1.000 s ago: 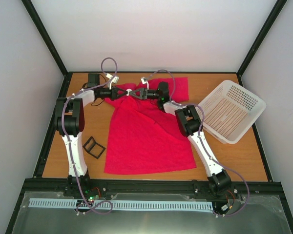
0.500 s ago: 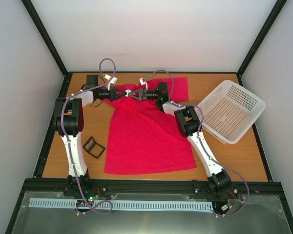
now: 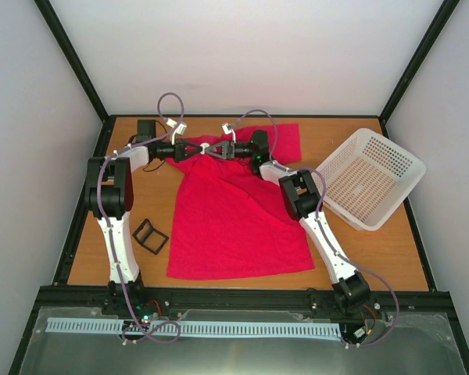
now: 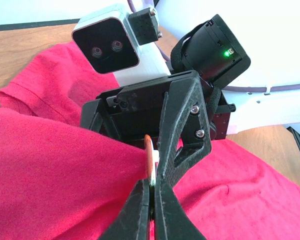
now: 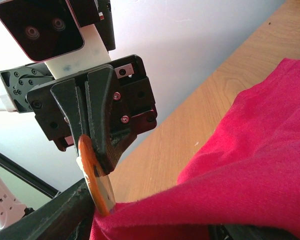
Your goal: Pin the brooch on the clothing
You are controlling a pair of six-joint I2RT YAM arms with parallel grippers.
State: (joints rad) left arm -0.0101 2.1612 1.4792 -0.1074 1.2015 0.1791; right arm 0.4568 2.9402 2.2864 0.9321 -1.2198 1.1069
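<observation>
The left gripper (image 4: pixel 151 192) has its jaws all but closed on the rim of the small round orange-and-white brooch (image 4: pixel 150 162); the brooch stands edge-on against a raised fold of the crimson-red short-sleeved T-shirt (image 3: pixel 234 226). The right gripper (image 3: pixel 214 148) meets it tip to tip, jaws part open around the brooch.

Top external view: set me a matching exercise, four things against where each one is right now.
Things:
1. brooch
2. red T-shirt
3. white basket
4. black frame case

Places:
A. at the right side of the table
B. left of the shirt, beside the left arm
C. gripped in the left pincer, at the shirt's top edge
D. spread over the middle of the table

Pairs: 1-C, 2-D, 3-A, 4-B.
</observation>
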